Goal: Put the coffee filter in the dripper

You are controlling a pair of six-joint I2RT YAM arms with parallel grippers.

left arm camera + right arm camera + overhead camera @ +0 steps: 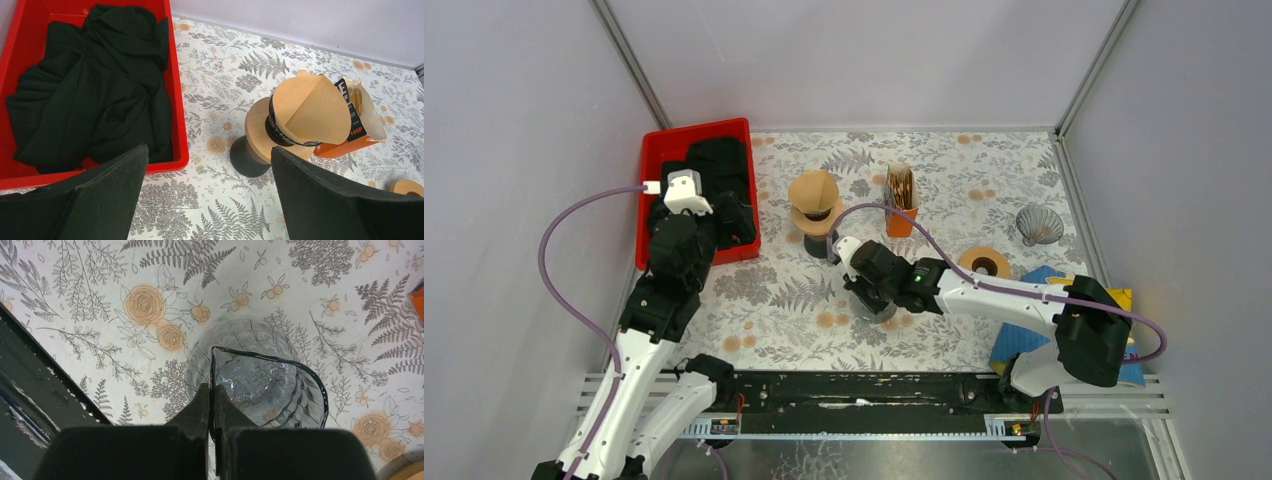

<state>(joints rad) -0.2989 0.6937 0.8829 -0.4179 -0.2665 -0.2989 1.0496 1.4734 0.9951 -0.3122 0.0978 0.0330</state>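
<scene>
A brown paper coffee filter [813,187] sits open in a cone with a dark patterned band on a wooden stand with a black base [818,243]; it also shows in the left wrist view [312,107]. My right gripper [876,298] is shut on the dark rim of a clear ribbed glass vessel [260,377] that rests on the table in front of the stand [890,314]; its jaws [211,390] pinch the rim's near left side. My left gripper [210,195] is open and empty, above the table by the red bin's near right corner [729,220].
A red bin [652,160] holds black cloth [95,85] at the left. An orange box of filters [901,203] stands right of the stand. A ribbed shell-like dish [1038,224], a wooden ring [985,263] and a blue cloth [1022,345] lie at the right.
</scene>
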